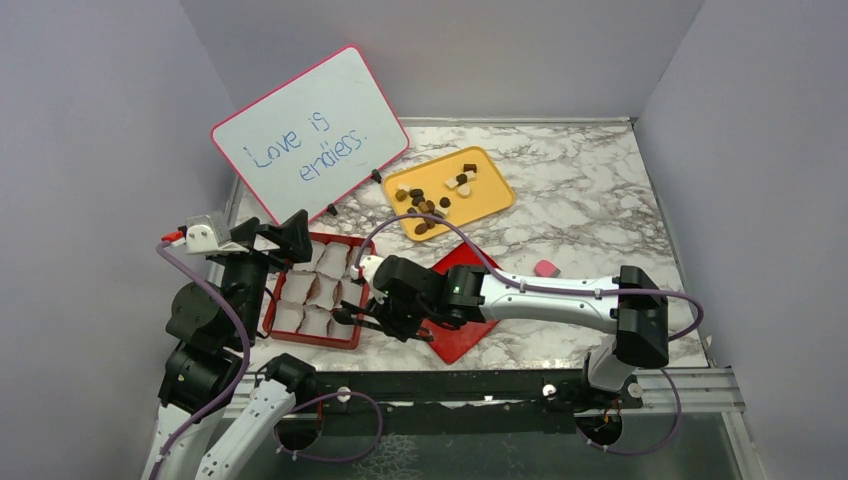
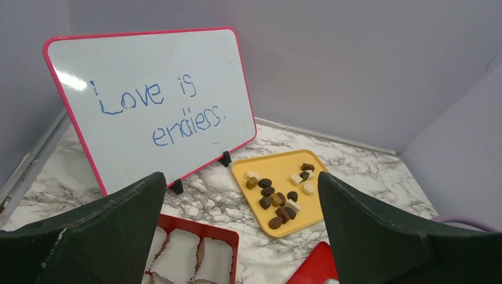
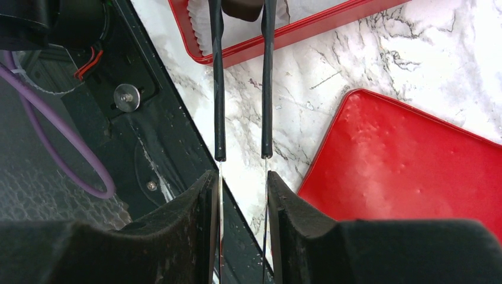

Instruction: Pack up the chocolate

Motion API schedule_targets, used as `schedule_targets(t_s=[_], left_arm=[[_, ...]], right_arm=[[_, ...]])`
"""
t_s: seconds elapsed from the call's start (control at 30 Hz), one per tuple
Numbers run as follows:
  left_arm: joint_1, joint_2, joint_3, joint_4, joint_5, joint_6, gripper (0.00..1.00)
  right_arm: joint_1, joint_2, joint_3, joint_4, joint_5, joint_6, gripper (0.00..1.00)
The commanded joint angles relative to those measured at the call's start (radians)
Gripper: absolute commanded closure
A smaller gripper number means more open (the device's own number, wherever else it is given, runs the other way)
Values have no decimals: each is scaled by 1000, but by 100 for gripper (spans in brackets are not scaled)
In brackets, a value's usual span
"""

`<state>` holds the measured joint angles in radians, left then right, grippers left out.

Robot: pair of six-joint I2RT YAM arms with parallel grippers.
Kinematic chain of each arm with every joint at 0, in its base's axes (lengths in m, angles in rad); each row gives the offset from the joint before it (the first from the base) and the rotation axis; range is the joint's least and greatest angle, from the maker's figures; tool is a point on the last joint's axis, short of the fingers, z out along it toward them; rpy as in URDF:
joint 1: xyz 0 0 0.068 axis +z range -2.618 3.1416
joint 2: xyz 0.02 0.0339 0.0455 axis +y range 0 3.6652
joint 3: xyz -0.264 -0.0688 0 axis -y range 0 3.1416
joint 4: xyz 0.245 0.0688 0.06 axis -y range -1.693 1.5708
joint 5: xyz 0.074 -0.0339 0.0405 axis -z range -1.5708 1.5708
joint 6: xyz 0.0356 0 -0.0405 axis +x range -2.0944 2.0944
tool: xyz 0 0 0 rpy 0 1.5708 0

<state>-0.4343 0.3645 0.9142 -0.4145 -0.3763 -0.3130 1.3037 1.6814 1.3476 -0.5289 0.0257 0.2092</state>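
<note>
On your tabletop (image 1: 600,190) the red box (image 1: 310,341) at lower left shows bare paper cups (image 1: 300,315), the yellow tray (image 1: 490,195) above centre holds nearly all the chocolate (image 1: 425,205), your left pincer (image 2: 241,195) gapes wide, and your right pincer (image 3: 241,23) holds tweezers that grip one brown piece (image 3: 243,6) over a cup, so packing looks barely begun.

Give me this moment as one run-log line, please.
right gripper: tweezers hold chocolate piece over red box | left gripper: open | yellow tray: holds chocolates
</note>
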Motion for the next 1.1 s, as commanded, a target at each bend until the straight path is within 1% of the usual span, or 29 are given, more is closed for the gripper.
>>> schedule_targets(t_s=[0.0,0.3,0.5,0.67,0.9,1.07], left_arm=[[-2,1,18,-9,-14,8,1],[-3,-5,0,-9,-22,18,1],[-3,-15,-36,-8,-13,18,1],[-3,-29,-75,-7,-4,15,1],[-3,-54,-151,-7,58,-14,1],[-7,-68,-186,5,55,-5,1]], right_arm=[[12,-30,40,-23,24,6,62],[14,-47,47,-30,36,32,63],[13,-138,20,-5,163,61,65],[0,-154,54,-67,280,45,65],[-151,-164,65,-113,334,17,65],[-282,-152,58,-116,329,-19,65]])
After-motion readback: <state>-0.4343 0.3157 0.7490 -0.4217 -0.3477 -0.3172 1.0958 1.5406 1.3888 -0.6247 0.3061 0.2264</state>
